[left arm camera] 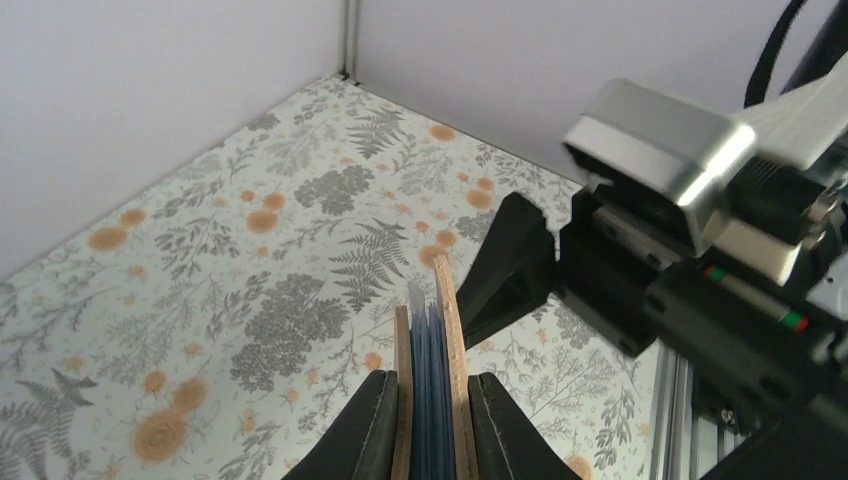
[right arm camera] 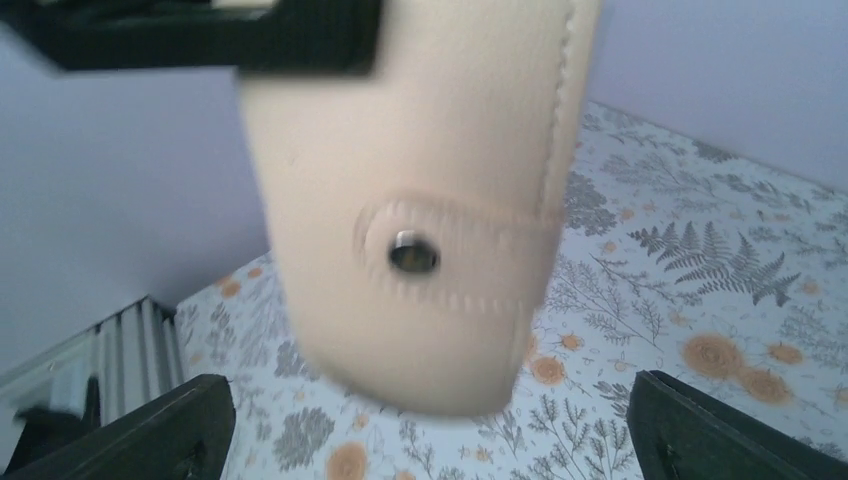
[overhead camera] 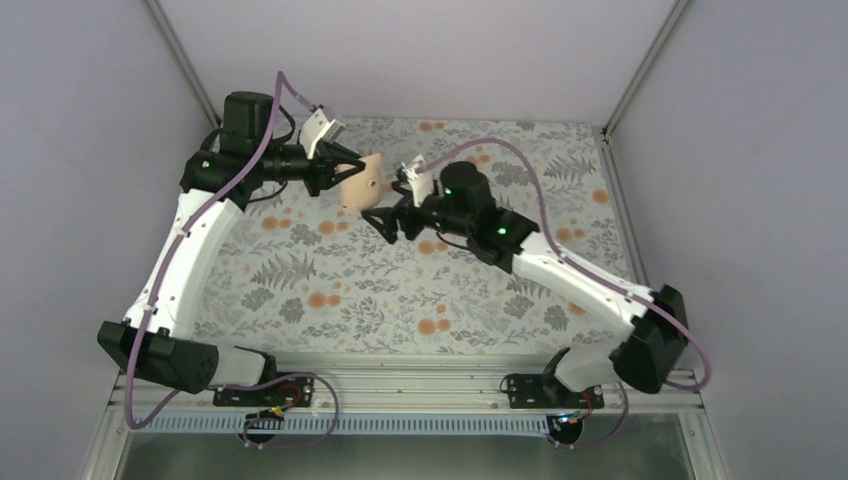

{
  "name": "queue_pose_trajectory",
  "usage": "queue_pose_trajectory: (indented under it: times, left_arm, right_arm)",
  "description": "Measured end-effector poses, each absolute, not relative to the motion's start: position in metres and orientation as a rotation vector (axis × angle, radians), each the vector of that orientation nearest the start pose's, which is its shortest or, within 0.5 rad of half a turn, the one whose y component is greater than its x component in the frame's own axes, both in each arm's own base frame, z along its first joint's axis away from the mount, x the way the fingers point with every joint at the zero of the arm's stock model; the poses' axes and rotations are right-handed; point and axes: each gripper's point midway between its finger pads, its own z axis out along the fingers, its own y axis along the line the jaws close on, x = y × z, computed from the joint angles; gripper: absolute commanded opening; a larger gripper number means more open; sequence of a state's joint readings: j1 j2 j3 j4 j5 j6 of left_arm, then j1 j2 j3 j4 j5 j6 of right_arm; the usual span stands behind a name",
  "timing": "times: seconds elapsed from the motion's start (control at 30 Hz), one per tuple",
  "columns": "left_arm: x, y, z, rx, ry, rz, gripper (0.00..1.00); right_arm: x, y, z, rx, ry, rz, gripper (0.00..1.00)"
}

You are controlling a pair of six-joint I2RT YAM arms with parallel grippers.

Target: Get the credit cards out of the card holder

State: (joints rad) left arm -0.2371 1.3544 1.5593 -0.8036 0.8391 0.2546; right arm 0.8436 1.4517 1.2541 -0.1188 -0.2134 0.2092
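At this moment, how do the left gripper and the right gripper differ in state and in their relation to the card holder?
The left gripper is shut on the card holder, pinching its two tan panels together. The right gripper is wide open and holds nothing. The left gripper touches the holder, while the right gripper's fingers flank it with gaps on either side. Both are raised off the table, facing each other across the holder.

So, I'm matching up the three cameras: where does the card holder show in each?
Top external: card holder upper centre, just left of middle.
Left wrist: card holder bottom centre, edge-on, blue inside showing.
Right wrist: card holder fills the upper middle, tan face with snap.
Shared landmark: the floral table cover.
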Motion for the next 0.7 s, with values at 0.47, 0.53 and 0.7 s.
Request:
queue_pose_trajectory:
  times: [0.47, 0.53, 0.7]
  left_arm:
    - [0.242, -0.222, 0.397, 1.257, 1.628, -0.985, 0.03]
    - [0.238, -0.224, 0.396, 1.273, 1.624, -0.980, 0.02]
    - [0.226, -0.232, 0.394, 1.314, 1.613, -1.000, 0.02]
  right_arm:
    - [0.218, 0.343, 0.358, -1.205, 1.448, 1.073, 0.99]
    - [0.221, 0.344, 0.369, -1.214, 1.421, 1.087, 0.99]
    - [0.219, 0.348, 0.382, -1.249, 1.358, 1.167, 0.95]
